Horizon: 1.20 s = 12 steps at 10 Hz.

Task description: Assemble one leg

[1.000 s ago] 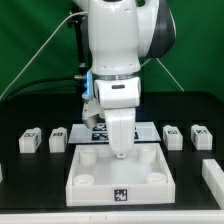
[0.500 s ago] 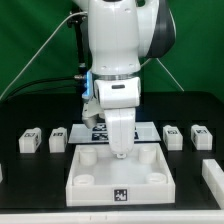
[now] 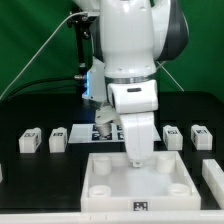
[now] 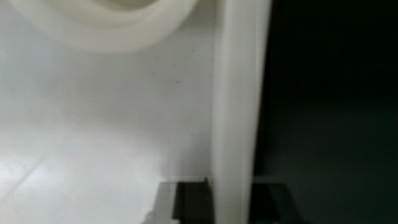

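Note:
My gripper point(image 3: 135, 160) is shut on the far rim of the large white square panel point(image 3: 105, 188), which has round corner sockets. In the wrist view the rim point(image 4: 240, 110) runs between my two dark fingers point(image 4: 189, 200), with a round socket point(image 4: 121, 22) beside it. Small white tagged legs lie in a row behind the panel. Two are at the exterior view's left point(image 3: 29, 140) point(image 3: 58, 138) and two at its right point(image 3: 172, 135) point(image 3: 200, 136). None is held.
The marker board point(image 3: 104, 130) lies behind the panel, partly hidden by my arm. Another white block point(image 3: 214, 172) sits at the exterior view's right edge. A green backdrop stands behind the black table point(image 3: 40, 190).
The gripper and the white panel it holds have shifted toward the exterior view's right and nearer the camera. The legs have not moved.

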Available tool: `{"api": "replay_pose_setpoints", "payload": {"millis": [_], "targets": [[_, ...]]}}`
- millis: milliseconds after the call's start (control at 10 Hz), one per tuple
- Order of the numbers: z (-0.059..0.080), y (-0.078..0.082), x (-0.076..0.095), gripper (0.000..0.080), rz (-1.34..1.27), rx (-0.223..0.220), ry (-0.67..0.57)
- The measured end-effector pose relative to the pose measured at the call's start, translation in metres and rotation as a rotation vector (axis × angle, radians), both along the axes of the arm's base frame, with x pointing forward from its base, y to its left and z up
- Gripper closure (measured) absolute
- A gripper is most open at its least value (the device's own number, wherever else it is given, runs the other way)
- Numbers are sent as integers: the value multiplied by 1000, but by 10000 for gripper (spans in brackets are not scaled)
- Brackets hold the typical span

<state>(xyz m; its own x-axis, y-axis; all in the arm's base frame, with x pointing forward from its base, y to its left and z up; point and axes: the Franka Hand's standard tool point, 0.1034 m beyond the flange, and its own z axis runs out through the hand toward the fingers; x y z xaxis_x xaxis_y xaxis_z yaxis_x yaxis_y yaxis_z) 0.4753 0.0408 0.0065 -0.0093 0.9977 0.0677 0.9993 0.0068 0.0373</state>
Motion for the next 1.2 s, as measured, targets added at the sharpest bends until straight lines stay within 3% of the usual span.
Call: {"api": "replay_pose_setpoints", "payload": {"millis": [300, 900, 1000, 1100, 1200], "targets": [[0, 30, 15, 742, -13, 13, -8], [0, 29, 15, 734, -24, 1, 13], [0, 29, 15, 536, -24, 1, 13], [0, 29, 15, 536, -24, 1, 13], [0, 28, 15, 353, -25, 1, 13]]}}
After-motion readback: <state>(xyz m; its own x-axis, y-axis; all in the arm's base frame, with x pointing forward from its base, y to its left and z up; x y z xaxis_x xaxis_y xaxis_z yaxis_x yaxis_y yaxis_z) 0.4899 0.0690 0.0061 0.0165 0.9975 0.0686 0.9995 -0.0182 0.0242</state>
